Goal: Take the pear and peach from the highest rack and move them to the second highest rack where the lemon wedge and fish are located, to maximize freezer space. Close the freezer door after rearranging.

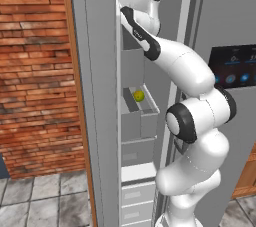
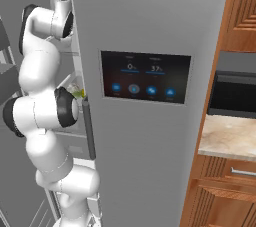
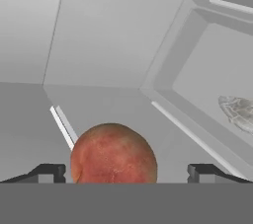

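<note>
I have the arm reaching deep into the open grey freezer [image 1: 100, 96], up at its top. In the hand view the round red-orange peach [image 3: 113, 154] sits between the claw [image 3: 126, 172] tips, which stand apart on either side of it; I cannot tell if they touch it. A silvery fish [image 3: 239, 112] lies on a rack off to the right. A small yellow-green fruit [image 1: 138, 95] rests on a rack inside the freezer. I judge this the peach-grasping step. Next I need to close on the fruit, lift it clear and carry it over beside the fish.
</note>
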{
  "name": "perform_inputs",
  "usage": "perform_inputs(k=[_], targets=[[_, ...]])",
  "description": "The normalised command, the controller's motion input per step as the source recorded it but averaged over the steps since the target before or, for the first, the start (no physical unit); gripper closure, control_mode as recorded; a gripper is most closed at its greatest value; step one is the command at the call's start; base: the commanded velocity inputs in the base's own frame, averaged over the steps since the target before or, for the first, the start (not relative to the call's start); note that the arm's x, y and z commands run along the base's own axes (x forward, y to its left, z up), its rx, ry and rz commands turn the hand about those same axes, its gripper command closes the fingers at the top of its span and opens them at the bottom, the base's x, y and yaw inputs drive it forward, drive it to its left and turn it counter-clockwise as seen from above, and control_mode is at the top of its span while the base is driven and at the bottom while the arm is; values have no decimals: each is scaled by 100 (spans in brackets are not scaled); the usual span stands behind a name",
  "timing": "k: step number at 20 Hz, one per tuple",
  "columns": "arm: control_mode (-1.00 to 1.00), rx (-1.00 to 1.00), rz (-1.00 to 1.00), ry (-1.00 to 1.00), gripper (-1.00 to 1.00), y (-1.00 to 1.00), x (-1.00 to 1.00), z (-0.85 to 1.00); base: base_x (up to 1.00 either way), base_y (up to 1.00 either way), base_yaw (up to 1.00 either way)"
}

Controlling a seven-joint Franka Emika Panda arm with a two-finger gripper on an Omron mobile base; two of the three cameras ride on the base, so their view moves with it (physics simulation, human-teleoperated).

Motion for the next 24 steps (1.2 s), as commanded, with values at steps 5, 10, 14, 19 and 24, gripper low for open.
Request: perform_inputs(k=[5,10,14,19,24], targets=[[-100,0,1,2,-100,19,0,-32,0,0,0],[-100,2,0,-1,-100,3,0,-25,0,0,0],[-100,1,0,-8,-100,4,0,-6,0,0,0],[-100,0,7,-10,-100,7,3,0,0,0,0],[-100,0,9,-7,-100,2,17,0,0,0,0]])
